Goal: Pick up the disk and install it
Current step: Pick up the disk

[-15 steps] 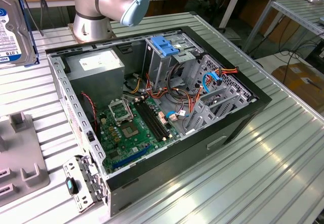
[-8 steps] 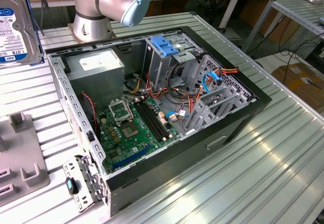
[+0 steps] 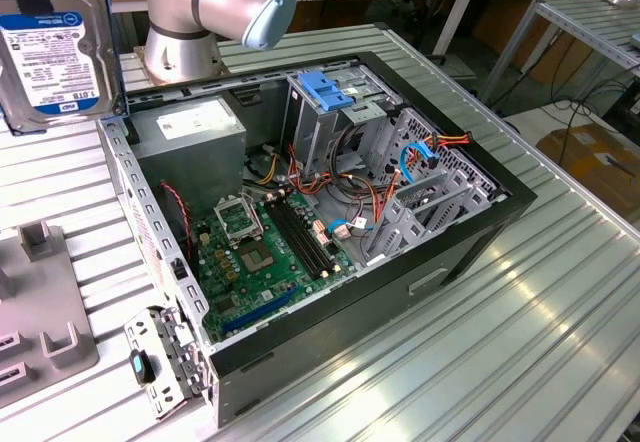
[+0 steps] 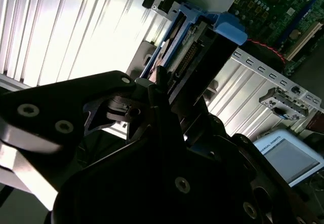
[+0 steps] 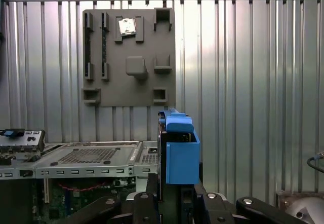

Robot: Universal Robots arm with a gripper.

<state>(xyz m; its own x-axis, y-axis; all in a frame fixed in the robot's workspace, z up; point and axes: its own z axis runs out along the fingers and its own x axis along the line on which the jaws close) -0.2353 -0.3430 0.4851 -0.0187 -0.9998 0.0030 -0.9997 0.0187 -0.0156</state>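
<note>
The disk (image 3: 48,50), a grey hard drive with a white and blue label, hangs above the table at the exterior view's upper left, beside the open computer case (image 3: 470,252). In the first wrist view I see the disk (image 5: 178,155) edge-on, with its bright blue carrier rail standing up between the fingers. My gripper (image 5: 174,199) is shut on the disk's upper end. In the second wrist view the disk (image 4: 200,49) runs out from my black gripper (image 4: 167,100) toward the case.
Inside the case lie a green motherboard (image 3: 265,252), a power supply (image 3: 190,132) and a metal drive cage with a blue bracket (image 3: 330,87) on top. A grey fixture plate (image 3: 40,302) sits at the exterior view's left. The arm's base (image 3: 180,22) stands behind the case.
</note>
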